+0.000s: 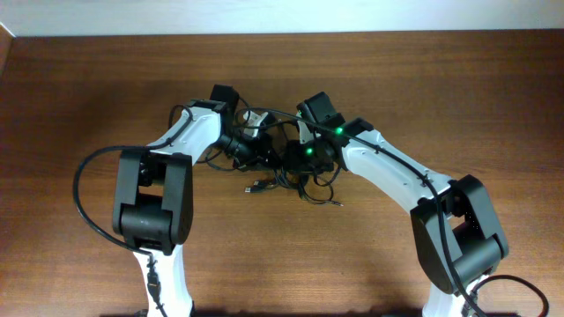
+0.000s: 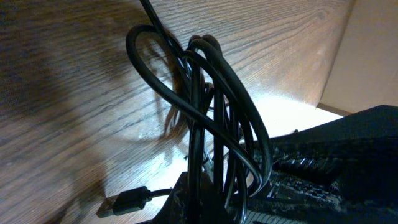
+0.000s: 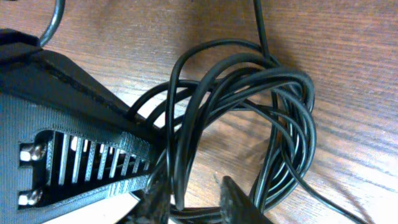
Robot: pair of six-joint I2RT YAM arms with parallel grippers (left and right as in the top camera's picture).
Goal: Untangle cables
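The cables (image 1: 295, 176) lie in one dark tangle at the middle of the worktop (image 1: 88, 88), between the two wrists. The left jaws, at the end of the left arm (image 1: 189, 132), are together. In the wrist view a bunch of loops (image 2: 211, 112) rises straight out of them, so they look clamped on the cables. The right jaws, on the right arm (image 1: 388, 167), stand partly apart. One strand (image 3: 179, 168) runs loose through the gap beside a fingertip (image 3: 239, 202), and the coil (image 3: 292, 124) lies just ahead on the wood. The tangle sits well away from every edge, with bare wood on all sides. A flat plug (image 2: 127, 202) rests on the wood near the left jaws. From overhead the wrists cover much of the tangle, and which strand belongs to which cable cannot be told
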